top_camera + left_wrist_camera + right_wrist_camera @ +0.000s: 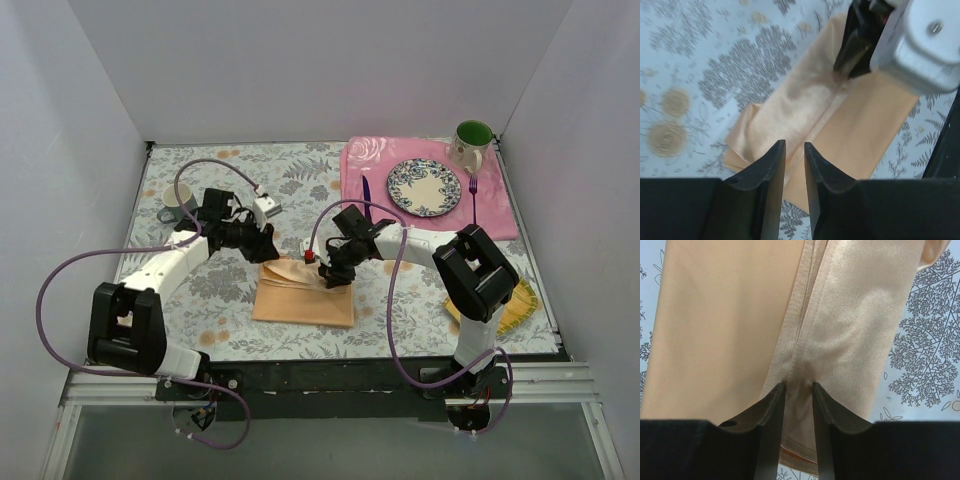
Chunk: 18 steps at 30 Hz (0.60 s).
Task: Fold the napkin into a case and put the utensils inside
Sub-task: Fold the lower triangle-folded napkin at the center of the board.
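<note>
The peach-orange napkin (300, 300) lies folded into a long band on the floral tablecloth, with an upper flap lying along it (805, 105). My right gripper (330, 278) is down on its right end, and its jaws (799, 385) pinch a puckered fold of the flap beside the seam. My left gripper (268, 248) hovers over the napkin's upper left end. Its jaws (794, 144) stand a little apart with nothing between them. The purple knife (366, 192) and fork (473, 195) lie on the pink placemat, on either side of the plate.
A patterned plate (424, 187) and a green-lined mug (472, 143) sit on the pink placemat (500, 215) at the back right. A grey mug (178, 203) stands back left. A yellow woven mat (520, 305) lies beneath the right arm. White walls enclose the table.
</note>
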{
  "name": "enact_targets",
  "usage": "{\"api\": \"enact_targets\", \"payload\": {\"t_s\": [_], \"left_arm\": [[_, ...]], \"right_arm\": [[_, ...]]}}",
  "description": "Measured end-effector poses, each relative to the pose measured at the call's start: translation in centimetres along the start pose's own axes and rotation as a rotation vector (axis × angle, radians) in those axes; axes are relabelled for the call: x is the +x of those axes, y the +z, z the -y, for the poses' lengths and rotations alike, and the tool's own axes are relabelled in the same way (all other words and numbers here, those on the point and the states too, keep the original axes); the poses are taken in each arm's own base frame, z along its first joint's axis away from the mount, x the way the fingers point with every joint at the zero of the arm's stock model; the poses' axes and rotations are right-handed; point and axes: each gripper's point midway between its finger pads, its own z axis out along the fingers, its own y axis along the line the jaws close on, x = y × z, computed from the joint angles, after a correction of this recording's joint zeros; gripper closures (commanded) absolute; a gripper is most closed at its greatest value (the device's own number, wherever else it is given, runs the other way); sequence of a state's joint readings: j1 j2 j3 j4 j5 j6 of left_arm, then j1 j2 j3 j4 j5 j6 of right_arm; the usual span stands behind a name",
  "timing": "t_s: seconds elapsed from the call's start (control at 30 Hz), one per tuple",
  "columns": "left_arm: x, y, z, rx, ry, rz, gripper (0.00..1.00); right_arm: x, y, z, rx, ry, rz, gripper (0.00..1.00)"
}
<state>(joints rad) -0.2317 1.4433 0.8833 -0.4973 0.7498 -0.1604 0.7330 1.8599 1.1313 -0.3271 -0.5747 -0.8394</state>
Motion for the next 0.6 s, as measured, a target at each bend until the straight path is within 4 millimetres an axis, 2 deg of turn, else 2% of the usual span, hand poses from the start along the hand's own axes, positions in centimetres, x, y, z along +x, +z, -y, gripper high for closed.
{"api": "enact_targets", "payload": {"t_s": [0.07, 0.17, 0.27, 0.33, 0.43, 0.53, 0.6], "left_arm": [[-3.1, -1.2, -0.6, -0.048, 0.024, 0.06, 0.75], [-5.2, -1.8, -2.2, -0.131, 0.005, 0.082, 0.74], [-4.7, -1.0, -4.4, -0.187, -0.067, 0.033, 0.72], [-3.6, -0.1, -5.5, -0.208, -0.116, -0.012, 0.69], [-1.5, 0.6, -6.0, -0.221, -0.173, -0.085, 0.68], [-0.8, 0.7, -5.7, -0.229, -0.186, -0.119, 0.74], [-0.6, 0.9, -5.4, -0.226, -0.188, -0.132, 0.82]], "right_arm": [[0.0, 0.0, 0.1, 0.004, 0.0, 0.001, 0.63], [-0.1, 0.0, 0.2, 0.01, -0.002, 0.001, 0.63], [-0.1, 0.0, 0.4, 0.016, -0.004, 0.0, 0.63], [0.0, 0.0, 0.4, 0.018, -0.005, 0.0, 0.63], [0.0, 0.0, 0.5, 0.023, -0.008, 0.0, 0.63], [0.0, 0.1, 0.6, 0.028, -0.014, 0.005, 0.63], [-0.1, 0.1, 0.7, 0.031, -0.016, 0.006, 0.63]]}}
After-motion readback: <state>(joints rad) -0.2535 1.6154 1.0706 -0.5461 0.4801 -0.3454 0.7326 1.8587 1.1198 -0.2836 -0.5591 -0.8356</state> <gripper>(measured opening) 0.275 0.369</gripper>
